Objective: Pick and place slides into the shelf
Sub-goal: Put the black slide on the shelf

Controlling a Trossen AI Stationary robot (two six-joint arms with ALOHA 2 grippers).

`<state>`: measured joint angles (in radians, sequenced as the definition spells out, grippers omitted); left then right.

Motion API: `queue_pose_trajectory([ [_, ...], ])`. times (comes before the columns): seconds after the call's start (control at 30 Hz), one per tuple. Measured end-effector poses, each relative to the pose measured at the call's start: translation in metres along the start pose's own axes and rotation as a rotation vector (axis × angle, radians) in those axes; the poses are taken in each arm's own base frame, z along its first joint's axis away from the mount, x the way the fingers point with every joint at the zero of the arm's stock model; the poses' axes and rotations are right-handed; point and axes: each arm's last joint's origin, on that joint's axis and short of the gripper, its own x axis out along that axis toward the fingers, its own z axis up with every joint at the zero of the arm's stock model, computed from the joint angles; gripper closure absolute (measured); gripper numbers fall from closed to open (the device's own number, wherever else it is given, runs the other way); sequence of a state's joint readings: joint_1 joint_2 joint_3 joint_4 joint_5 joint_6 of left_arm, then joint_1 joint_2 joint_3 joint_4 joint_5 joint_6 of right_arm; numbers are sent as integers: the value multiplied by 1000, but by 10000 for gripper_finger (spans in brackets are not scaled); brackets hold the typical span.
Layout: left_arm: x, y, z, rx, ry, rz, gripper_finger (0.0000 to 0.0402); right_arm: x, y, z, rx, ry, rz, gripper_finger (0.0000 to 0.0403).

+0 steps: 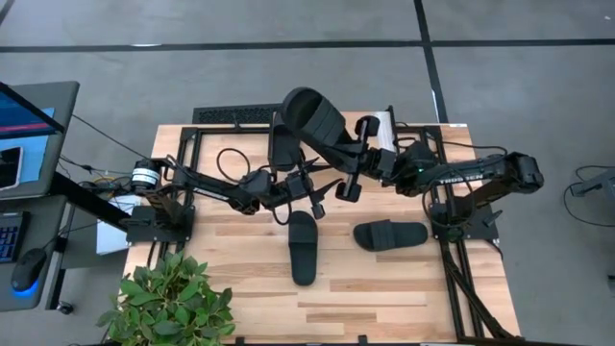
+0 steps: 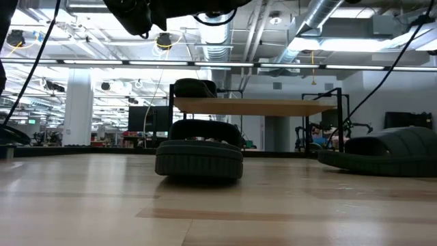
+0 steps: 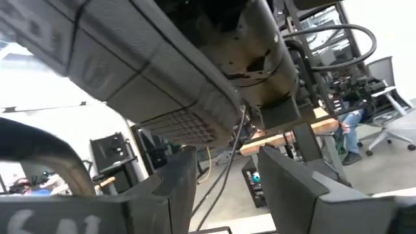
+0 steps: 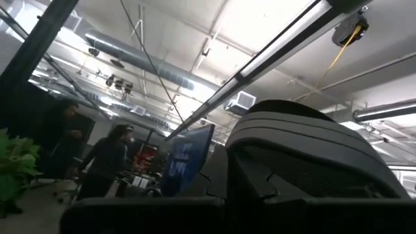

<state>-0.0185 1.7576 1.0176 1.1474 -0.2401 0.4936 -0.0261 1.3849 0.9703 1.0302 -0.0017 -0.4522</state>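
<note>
My right gripper (image 1: 350,156) is shut on one black slide (image 1: 312,117) and holds it high over the table's far middle, above the shelf (image 1: 377,127). The same slide's ridged strap (image 4: 312,140) shows at the lower right of the right wrist view. My left gripper (image 1: 309,188) (image 3: 227,185) stands open just below that slide, whose grey tread (image 3: 162,97) shows above the gripper's fingers. Another slide (image 1: 283,144) (image 2: 194,87) lies on the left end of the shelf top (image 2: 256,106). Two slides lie flat on the table, one in the middle (image 1: 304,248) (image 2: 199,158) and one to the right (image 1: 390,234) (image 2: 389,154). My right gripper holds the raised slide by the end of its sole away from the strap (image 1: 338,144), coming from the table's right and slanting upward. The slide is lifted clear and tilts up, strap end highest. The fingers themselves hide the exact place of contact.
A potted plant (image 1: 173,298) stands at the near left corner. A keyboard (image 1: 231,115) lies behind the shelf, and cables (image 1: 231,159) run over the far left. Black frames (image 1: 461,221) carry the arms at both sides. Bare wood (image 1: 375,298) lies near the front edge.
</note>
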Motion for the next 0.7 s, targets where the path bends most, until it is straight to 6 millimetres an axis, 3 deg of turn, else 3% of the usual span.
queue_pose_trajectory([
  [0.7, -1, 3, 12, -58, -101, -96, 249, -2, 7, 10, 103, -49, 148, 403],
])
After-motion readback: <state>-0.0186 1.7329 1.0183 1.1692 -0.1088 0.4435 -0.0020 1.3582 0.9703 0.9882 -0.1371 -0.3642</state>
